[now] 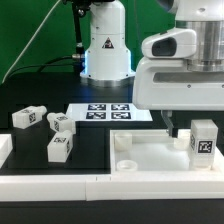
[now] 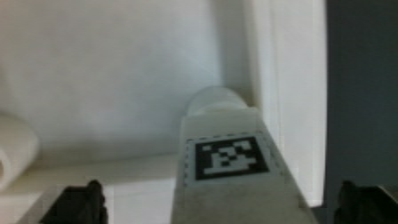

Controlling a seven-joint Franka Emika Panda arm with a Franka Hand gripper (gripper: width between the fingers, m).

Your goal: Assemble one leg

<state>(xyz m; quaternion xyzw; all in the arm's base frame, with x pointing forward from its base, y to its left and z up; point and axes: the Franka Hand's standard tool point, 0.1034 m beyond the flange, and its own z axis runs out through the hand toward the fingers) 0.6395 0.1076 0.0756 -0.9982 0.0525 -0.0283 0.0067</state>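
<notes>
A white leg (image 1: 203, 141) with a black-and-white marker stands upright in the near corner of the large white tray-like piece (image 1: 150, 160), at the exterior view's right. My gripper (image 1: 194, 131) is low over it. In the wrist view the leg (image 2: 228, 150) stands between my two dark fingertips (image 2: 75, 205), with a gap showing on at least one side. The gripper (image 2: 221, 207) is open around the leg. Three more legs lie on the black table at the exterior view's left: one (image 1: 27, 117), a second (image 1: 62, 123) and a third (image 1: 60, 147).
The marker board (image 1: 108, 111) lies behind the tray-like piece. The robot's white base (image 1: 105, 50) stands at the back. The tray's raised rim (image 2: 285, 70) runs close beside the leg. A round boss (image 1: 127, 143) rises from the tray's other near corner.
</notes>
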